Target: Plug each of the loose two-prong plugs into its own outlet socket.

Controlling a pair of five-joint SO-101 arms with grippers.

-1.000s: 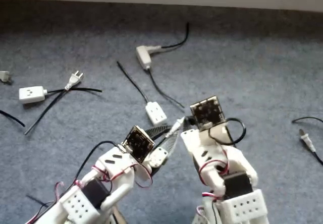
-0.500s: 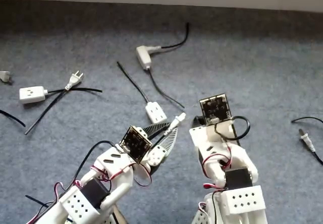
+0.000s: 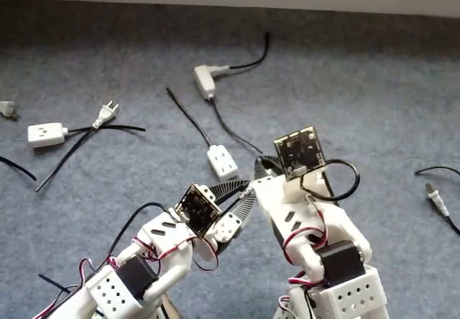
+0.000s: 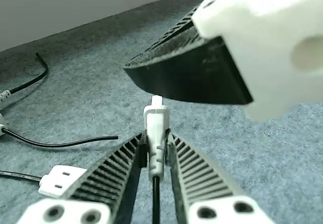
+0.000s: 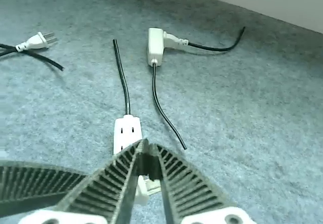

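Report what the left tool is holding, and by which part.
A white plug, pinched across the sides of its body between the left tool's fingers, with its black cord running back between them.

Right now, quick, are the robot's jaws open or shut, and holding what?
Left gripper: jaws shut on the white plug.
Right gripper: jaws shut; whether they pinch anything cannot be told.

The carpet [image 3: 374,103] is mottled blue-grey. The left gripper [image 4: 156,138] and right gripper [image 5: 147,146] have black ribbed fingers [image 4: 202,168] and white bodies. The plug [image 4: 155,118] and outlet socket [image 3: 222,161] are white, the cord [image 4: 155,199] black.
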